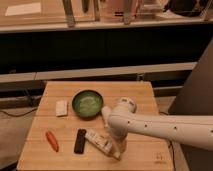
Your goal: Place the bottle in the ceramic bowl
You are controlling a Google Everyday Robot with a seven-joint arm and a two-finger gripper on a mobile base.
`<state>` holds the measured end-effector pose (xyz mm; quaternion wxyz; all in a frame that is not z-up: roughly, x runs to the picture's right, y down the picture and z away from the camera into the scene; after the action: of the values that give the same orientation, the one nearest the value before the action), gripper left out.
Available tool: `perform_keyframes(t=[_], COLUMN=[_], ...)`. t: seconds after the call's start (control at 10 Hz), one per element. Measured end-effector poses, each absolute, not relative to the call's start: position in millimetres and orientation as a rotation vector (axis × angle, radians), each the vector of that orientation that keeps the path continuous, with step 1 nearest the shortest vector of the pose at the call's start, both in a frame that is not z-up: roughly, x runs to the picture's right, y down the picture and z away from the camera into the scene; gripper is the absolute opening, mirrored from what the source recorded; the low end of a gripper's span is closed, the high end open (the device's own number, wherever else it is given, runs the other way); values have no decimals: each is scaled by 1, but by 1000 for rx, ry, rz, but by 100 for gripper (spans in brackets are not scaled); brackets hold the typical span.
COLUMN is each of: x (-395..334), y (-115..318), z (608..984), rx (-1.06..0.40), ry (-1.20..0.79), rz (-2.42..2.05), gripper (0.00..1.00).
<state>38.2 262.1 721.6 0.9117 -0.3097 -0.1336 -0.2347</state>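
Observation:
The bottle (98, 140) lies on its side on the wooden table (60, 127), front middle, its cap end toward the front right. The ceramic bowl (87, 103) with dark green rim and paler inside sits behind it, at the table's middle. My gripper (117, 148) hangs at the end of the white arm (165, 129) that reaches in from the right, and is raised over the bottle's cap end.
A flat black bar (80, 141) lies just left of the bottle. An orange carrot-like object (52, 141) lies at the front left. A small white block (61, 107) sits left of the bowl. A dark shelf and wall stand behind the table.

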Motion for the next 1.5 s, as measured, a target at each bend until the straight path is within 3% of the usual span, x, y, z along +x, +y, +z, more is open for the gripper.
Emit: perform_keyframes(t=[0.9,1.5], x=[14,15], y=[291,303], z=[712,744], rx=[-628,-634], ry=[-191,-215], rz=[-186,-100], gripper=[80,80])
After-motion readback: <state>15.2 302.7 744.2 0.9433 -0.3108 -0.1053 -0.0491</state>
